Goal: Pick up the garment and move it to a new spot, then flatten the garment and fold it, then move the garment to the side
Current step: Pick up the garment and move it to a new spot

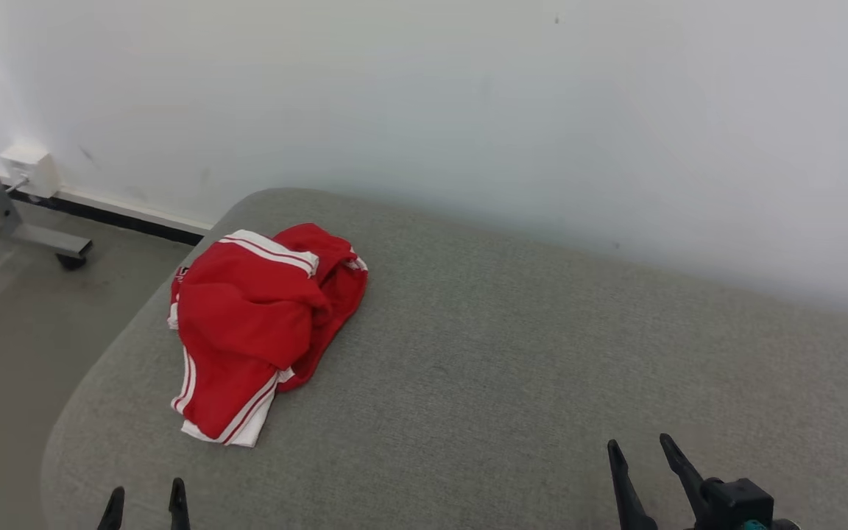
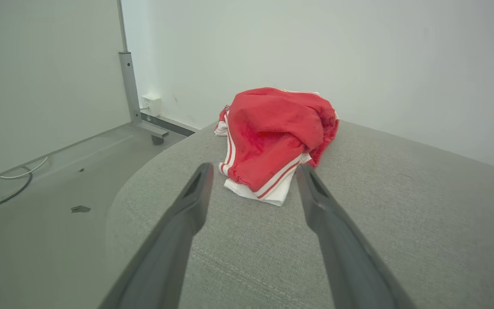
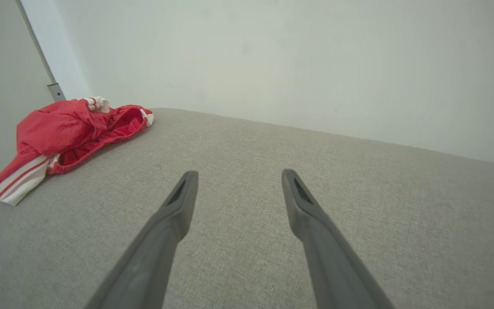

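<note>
The garment [image 1: 262, 324] is a crumpled red piece with white stripes and white trim, heaped near the far left corner of a grey cushioned surface [image 1: 527, 353]. In the left wrist view the garment [image 2: 275, 137] lies just beyond my open fingers. My left gripper [image 1: 146, 495] stands open at the near left edge, short of the cloth and holding nothing. My right gripper [image 1: 639, 444] stands open at the near right, well away from the garment [image 3: 62, 137], with bare fabric surface under it.
A white wall [image 1: 468, 96] runs along the back of the surface. On the left the floor [image 1: 4, 338] drops away, with a grey metal stand leg on a caster [image 1: 63, 246], a white wall box [image 1: 30, 168] and a cable [image 2: 11, 184].
</note>
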Motion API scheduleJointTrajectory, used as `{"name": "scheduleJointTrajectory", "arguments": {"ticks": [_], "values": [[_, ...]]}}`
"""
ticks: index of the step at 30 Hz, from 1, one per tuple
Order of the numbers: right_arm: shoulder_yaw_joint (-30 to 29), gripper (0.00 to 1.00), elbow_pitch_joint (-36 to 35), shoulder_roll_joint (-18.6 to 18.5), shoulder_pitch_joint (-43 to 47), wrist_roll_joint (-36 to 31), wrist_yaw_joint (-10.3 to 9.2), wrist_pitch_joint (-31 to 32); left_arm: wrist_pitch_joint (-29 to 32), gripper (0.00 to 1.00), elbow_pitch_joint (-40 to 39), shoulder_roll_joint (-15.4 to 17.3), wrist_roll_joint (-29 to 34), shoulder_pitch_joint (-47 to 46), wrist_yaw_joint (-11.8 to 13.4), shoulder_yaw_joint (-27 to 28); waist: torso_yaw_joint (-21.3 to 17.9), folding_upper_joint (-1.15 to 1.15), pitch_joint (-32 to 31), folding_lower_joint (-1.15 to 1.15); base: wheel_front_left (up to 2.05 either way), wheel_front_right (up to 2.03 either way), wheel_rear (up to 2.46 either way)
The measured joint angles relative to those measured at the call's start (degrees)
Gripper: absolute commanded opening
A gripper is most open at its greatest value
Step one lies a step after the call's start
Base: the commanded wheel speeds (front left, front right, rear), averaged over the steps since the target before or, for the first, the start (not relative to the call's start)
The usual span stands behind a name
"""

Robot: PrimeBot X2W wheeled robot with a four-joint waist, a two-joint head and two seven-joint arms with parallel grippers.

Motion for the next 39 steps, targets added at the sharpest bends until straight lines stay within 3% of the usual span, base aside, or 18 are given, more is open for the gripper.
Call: {"name": "scheduleJointTrajectory", "arguments": {"ticks": [9,25,29,32,39], "values": [[2.35,1.00,1.56,0.02,-3.26,0.09,0.00,-0.26,0.00,1.00,-2.71,-0.26,-0.90,1.84,1.25,0.66,4.21,0.01,1.40,0.00,0.00,0.00,0.00],[2.82,1.00,3.41,0.02,-3.88,0.64,0.00,-1.15,0.67,1.00,-2.93,-0.29,-1.72,3.18,2.26,-0.15,4.19,0.01,1.42,0.01,0.00,0.00,0.00],[1.89,1.00,3.50,0.01,-2.70,0.68,0.00,-1.43,4.70,1.00,-0.76,0.68,-2.79,0.70,1.35,-0.37,3.86,0.01,1.12,0.00,0.00,0.00,0.00],[1.90,1.00,2.88,-0.01,-1.58,0.63,0.00,-1.45,9.58,1.00,1.69,0.98,-6.13,-3.23,0.46,0.31,3.65,0.01,1.12,0.00,0.00,0.00,0.00],[3.38,1.00,-1.11,0.07,-3.34,-2.78,0.00,1.13,20.84,1.00,8.66,2.78,-16.49,-17.56,1.00,6.24,1.78,0.01,3.08,0.00,0.00,0.00,0.00]]}}
